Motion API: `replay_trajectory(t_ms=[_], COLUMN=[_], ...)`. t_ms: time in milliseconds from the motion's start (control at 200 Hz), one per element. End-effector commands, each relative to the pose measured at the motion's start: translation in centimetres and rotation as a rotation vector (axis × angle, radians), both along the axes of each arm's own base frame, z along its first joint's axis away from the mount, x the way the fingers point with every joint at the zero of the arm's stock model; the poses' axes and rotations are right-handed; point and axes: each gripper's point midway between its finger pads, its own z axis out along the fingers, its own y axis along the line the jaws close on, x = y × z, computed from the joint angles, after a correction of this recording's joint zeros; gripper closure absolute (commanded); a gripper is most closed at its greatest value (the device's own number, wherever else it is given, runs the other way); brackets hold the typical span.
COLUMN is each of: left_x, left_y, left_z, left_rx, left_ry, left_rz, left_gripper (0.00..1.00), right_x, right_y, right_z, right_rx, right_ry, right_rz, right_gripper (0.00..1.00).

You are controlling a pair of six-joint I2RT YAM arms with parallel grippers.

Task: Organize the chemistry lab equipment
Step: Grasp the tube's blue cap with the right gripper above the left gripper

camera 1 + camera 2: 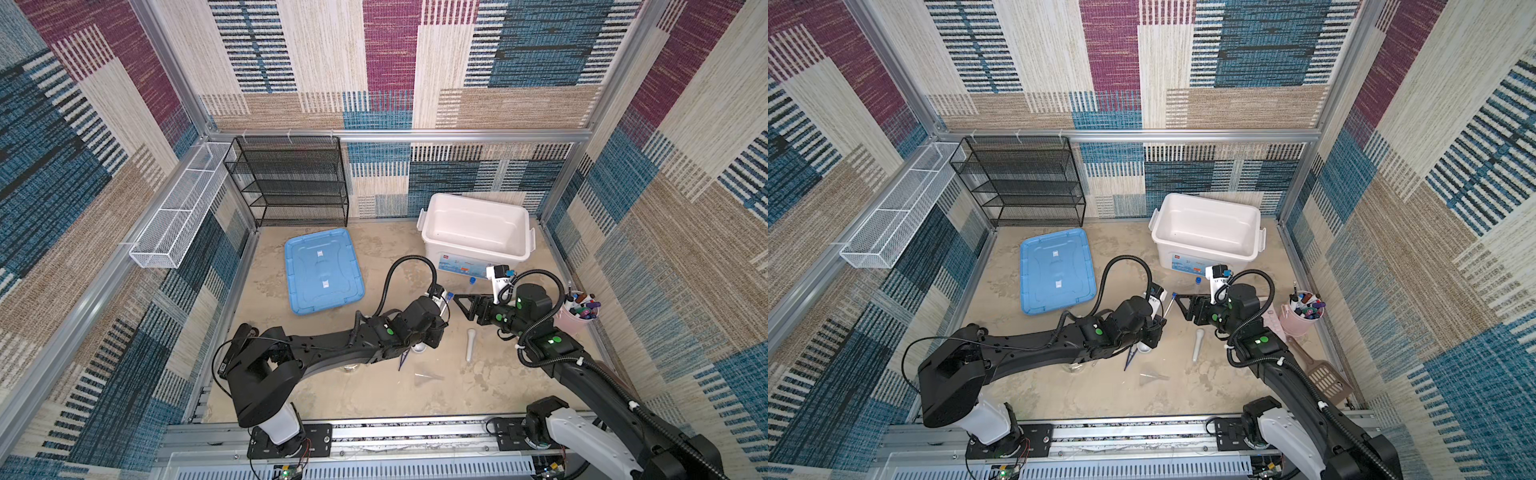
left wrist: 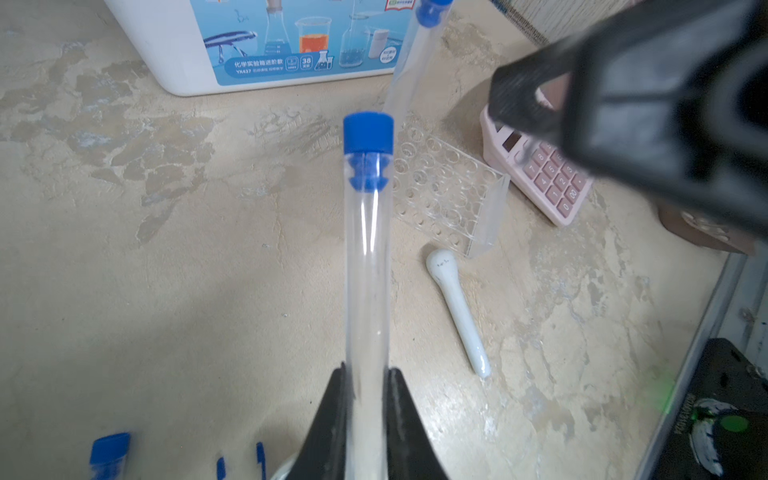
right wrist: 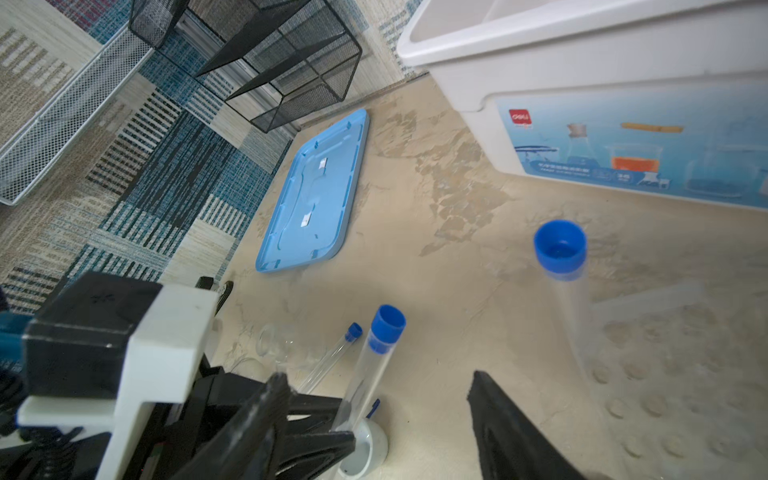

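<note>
At the middle of the tabletop (image 1: 324, 399): left gripper (image 2: 368, 372) clamped on a blue-capped tube (image 2: 365, 257) | right gripper (image 3: 378, 380) just beside, jaws apart, empty | second tube (image 2: 409, 62) standing in the rack (image 2: 449, 195) nearer the right edge.

Brightness: even, soft and fairly bright in every view; the light falls from above.
Shadows: soft grey patches on the tabletop (image 1: 374, 399) beneath the left arm (image 1: 332, 345).
Glare: thin white streaks along the held test tube (image 2: 368, 249).
Blur: box label (image 3: 623, 153) and nearest blue cap (image 3: 560, 249) smeared; rack (image 3: 665, 374) hazy.
Distortion: both top views bow the walls (image 1: 83, 166) outward at the edges.
</note>
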Motion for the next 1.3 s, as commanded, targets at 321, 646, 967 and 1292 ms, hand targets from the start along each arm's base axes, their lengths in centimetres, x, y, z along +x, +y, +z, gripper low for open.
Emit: replay_trajectory(t_ms=[321,646,967,1292], left_x=[-0.5,-0.6,-0.8,-0.9], left_y=[-0.7,-0.8,-0.9,-1.1], left_z=[2.1,2.0,1.8,1.5], left_rx=[-0.052,-0.054,-0.050,-0.045], left_ry=[-0.155,-0.167,-0.174,-0.178], left_rz=[-0.070,-0.076,-0.085,-0.096], left_gripper=[0.87,0.87,0.87,0.87], right_x=[0.2,0.0,-0.1,-0.2], right_y=[2.7,3.3,3.5,3.4], right_z=[0.2,0.0,-0.2,-0.2], right_rx=[0.065,0.069,0.064,0.064], right_ry=[0.035,0.045,0.052,0.052], right_rz=[0.104,0.138,0.147,0.144], right_gripper=[0.39,0.54,0.68,0.75])
